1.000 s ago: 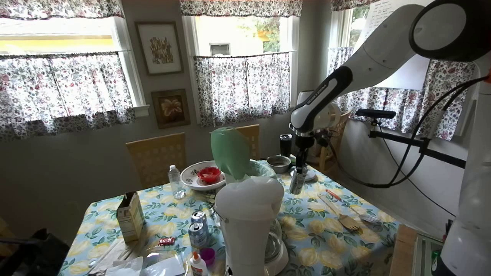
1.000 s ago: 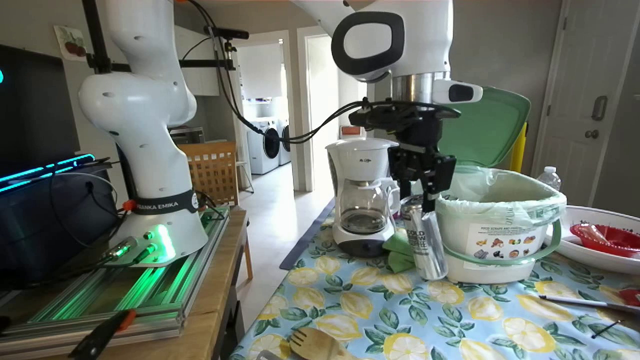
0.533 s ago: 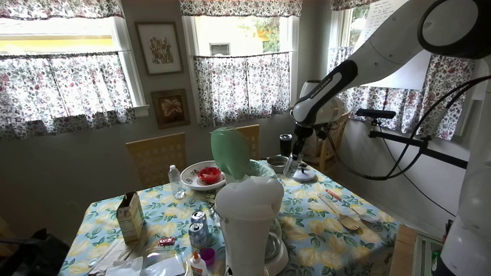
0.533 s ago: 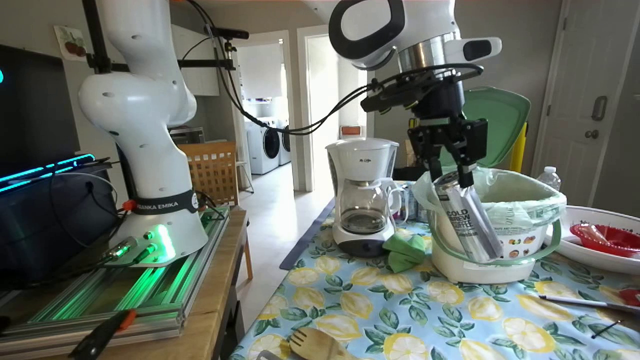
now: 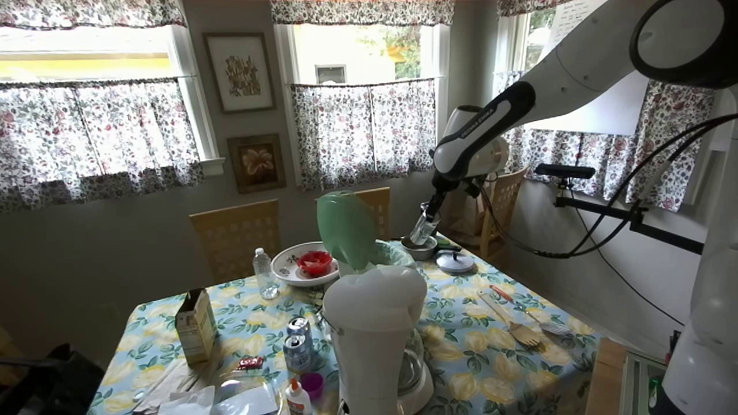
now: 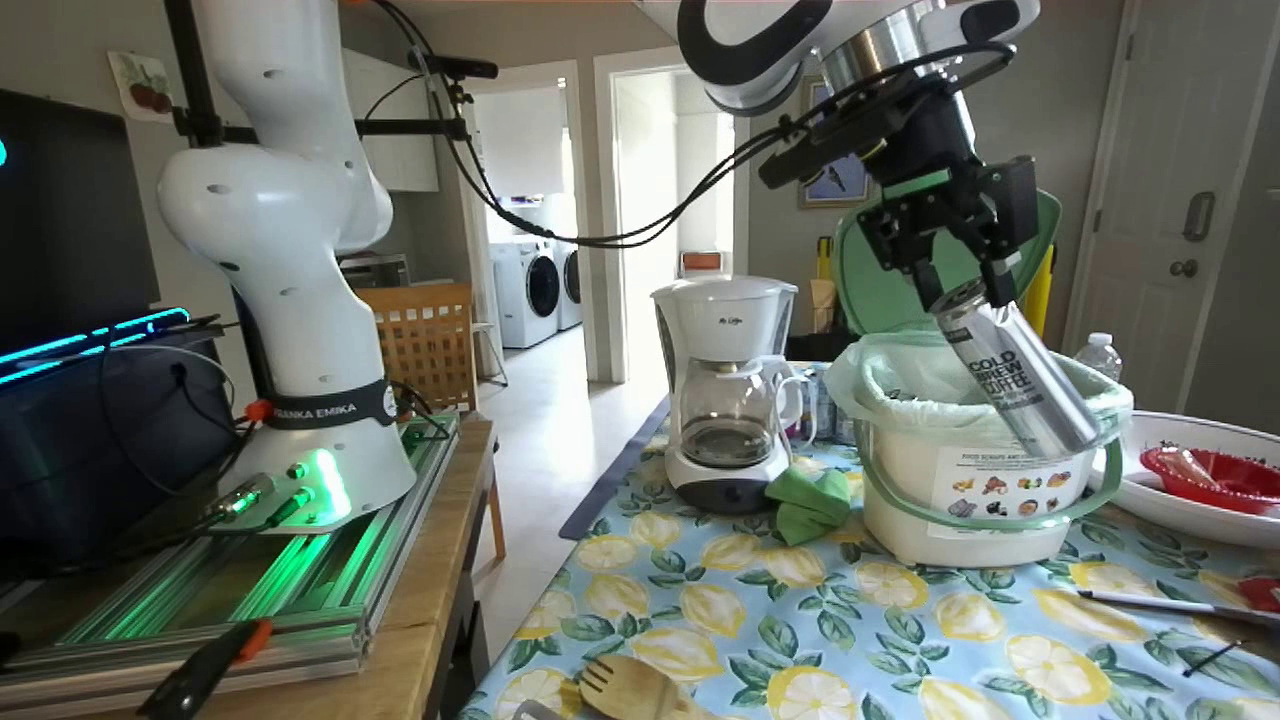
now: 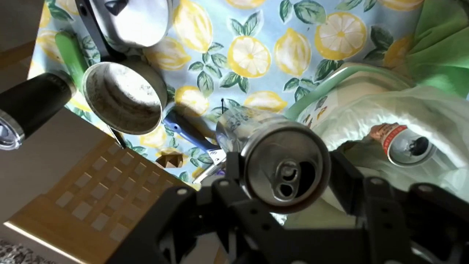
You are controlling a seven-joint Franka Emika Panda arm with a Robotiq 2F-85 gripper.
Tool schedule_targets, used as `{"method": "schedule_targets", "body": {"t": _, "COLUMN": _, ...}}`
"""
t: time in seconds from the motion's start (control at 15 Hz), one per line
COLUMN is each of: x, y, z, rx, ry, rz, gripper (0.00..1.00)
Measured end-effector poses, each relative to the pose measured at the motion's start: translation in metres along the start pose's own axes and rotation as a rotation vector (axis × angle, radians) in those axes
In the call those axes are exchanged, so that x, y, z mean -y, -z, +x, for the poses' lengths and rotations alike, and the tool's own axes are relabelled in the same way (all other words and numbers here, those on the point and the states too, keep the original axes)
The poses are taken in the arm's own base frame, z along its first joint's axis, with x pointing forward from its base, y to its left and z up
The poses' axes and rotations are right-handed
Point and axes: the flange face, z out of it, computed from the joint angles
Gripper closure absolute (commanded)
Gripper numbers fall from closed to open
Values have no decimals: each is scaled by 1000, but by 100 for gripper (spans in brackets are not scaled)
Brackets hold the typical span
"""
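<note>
Two fingers (image 7: 343, 179), partly apart, gripping one tilted coffee can (image 6: 1025, 375); one bin (image 6: 915, 470) near, holding one red-banded can (image 7: 403, 148).

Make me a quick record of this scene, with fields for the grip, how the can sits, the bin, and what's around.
Grip: end effector closed on the upper end of a silver cold brew coffee can
Angle: tilted, opened top toward the wrist, base off the lemon-print tablecloth
Container: white bin, green lid raised, pale liner over the rim
Inside: red-banded can
Nearby: coffee maker, metal pot, black tumbler
Unclear: whether the held can touches the bin
</note>
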Motion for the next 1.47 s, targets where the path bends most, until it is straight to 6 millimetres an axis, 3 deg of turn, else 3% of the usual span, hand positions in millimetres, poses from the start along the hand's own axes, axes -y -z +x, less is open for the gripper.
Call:
{"method": "schedule_targets", "body": {"t": 0.4, "x": 19, "y": 20, "z": 43, "rx": -84, "ry": 24, "rz": 14, "gripper": 63}}
{"method": "schedule_targets", "body": {"t": 0.67, "x": 36, "y": 23, "z": 68, "rx": -143, "ry": 19, "rz": 65, "gripper": 63}}
{"method": "schedule_targets", "body": {"t": 1.4, "x": 65, "y": -14, "z": 94, "rx": -166, "ry": -24, "rz": 213, "gripper": 63}}
{"method": "schedule_targets", "body": {"t": 1.47, "x": 67, "y": -16, "z": 94, "rx": -160, "ry": -25, "rz": 227, "gripper": 13}}
